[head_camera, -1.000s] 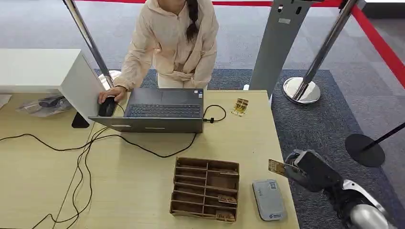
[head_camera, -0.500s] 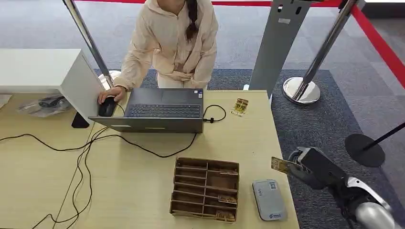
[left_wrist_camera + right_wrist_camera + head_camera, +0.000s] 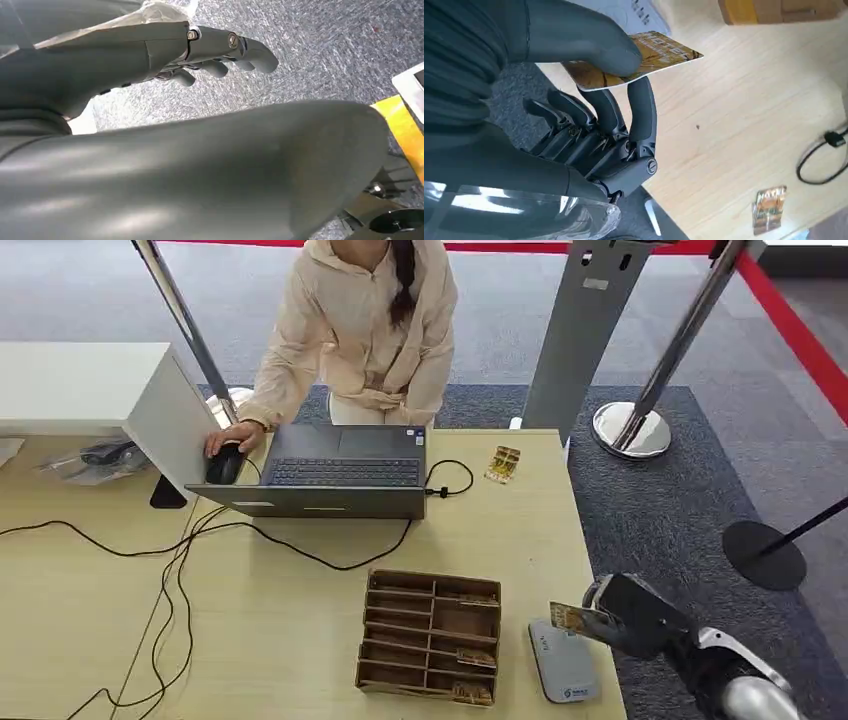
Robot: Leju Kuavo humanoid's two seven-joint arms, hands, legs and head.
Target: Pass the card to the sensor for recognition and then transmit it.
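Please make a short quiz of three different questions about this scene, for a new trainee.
1. True or false: the right hand holds the card over the wooden organizer.
2. Which lies nearest the held card? A) laptop B) grey sensor C) mouse
3. Fill in: spare cards lie on the table beside the laptop's ____.

Key:
1. False; the card is above the sensor's edge.
2. B
3. cable

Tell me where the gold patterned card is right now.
In the head view, the gold patterned card is pinched in the right hand, above the grey card reader near the table's right edge.
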